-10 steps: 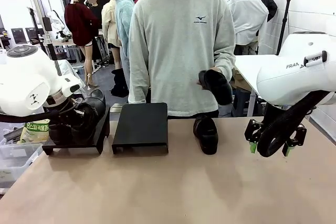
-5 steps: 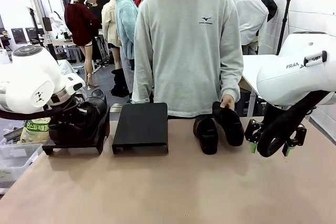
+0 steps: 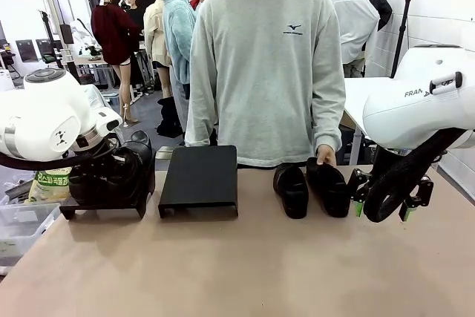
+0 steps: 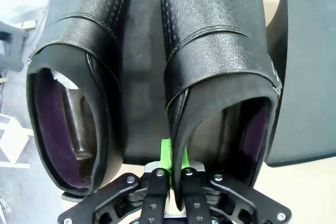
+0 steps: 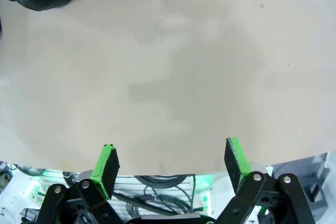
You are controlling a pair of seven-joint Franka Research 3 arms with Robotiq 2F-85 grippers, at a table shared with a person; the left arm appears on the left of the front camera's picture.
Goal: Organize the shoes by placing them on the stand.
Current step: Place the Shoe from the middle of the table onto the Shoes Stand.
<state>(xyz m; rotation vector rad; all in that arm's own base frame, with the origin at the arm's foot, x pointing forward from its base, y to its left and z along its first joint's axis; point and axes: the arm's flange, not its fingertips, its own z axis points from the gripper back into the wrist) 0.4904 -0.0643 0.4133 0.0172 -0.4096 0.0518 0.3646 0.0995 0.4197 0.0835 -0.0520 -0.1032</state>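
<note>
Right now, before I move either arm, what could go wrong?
The left gripper is shut on the collar of one shoe on the left-hand stand. Lifting away without opening could drag that shoe off and knock its neighbour beside it. The person's hand rests on the table shoe nearest the open right gripper, so reaching in now could strike the hand.

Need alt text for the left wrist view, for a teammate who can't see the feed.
The left gripper has its fingers shut on the opening rim of one black shoe, which lies on a black stand beside a second black shoe, both openings toward the camera. A second black stand sits at the picture's right edge.
</note>
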